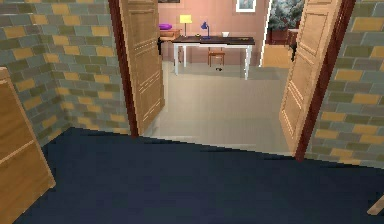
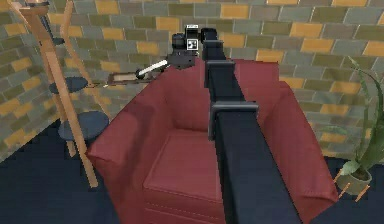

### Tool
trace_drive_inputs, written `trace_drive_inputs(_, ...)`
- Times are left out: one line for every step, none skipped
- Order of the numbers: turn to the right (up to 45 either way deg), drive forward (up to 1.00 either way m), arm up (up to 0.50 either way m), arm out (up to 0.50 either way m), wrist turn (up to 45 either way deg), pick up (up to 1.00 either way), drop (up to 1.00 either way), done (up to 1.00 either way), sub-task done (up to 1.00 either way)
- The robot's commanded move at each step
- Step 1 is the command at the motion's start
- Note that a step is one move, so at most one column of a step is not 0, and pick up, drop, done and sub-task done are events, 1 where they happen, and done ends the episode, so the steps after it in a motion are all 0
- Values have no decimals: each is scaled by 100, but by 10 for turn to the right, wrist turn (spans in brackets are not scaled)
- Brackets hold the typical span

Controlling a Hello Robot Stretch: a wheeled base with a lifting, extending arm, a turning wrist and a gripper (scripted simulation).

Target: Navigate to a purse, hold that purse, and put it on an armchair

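Where a wooden ladder shelf (image 2: pixel 62 100) stands by the brick wall at the arm side view's left, the gripper (image 2: pixel 125 76) shows just beside it, at the back rim of the red armchair (image 2: pixel 170 165). Whether it holds anything cannot be told. The dark arm (image 2: pixel 240 140) crosses the seat, and a potted plant (image 2: pixel 355 182) stands at the right.

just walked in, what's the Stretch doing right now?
Its arm is stretched out over a red armchair, with the hand up by the chair's back, in front of the brick wall. I can't tell whether the hand holds anything. A wooden ladder shelf stands at the arm side view's left, a potted plant at its right. Ahead, open wooden doors lead to a room with a white desk.
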Motion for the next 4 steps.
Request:
trace_drive_inputs(0, 0, 0, 0, 450, 0, 0, 0, 0)
trace_drive_inputs(0, 0, 0, 0, 120, 0, 0, 0, 0)
trace_drive_inputs(0, 0, -30, 0, 0, 0, 0, 0, 0)
trace_drive_inputs(0, 0, -32, 0, 0, 0, 0, 0, 0)
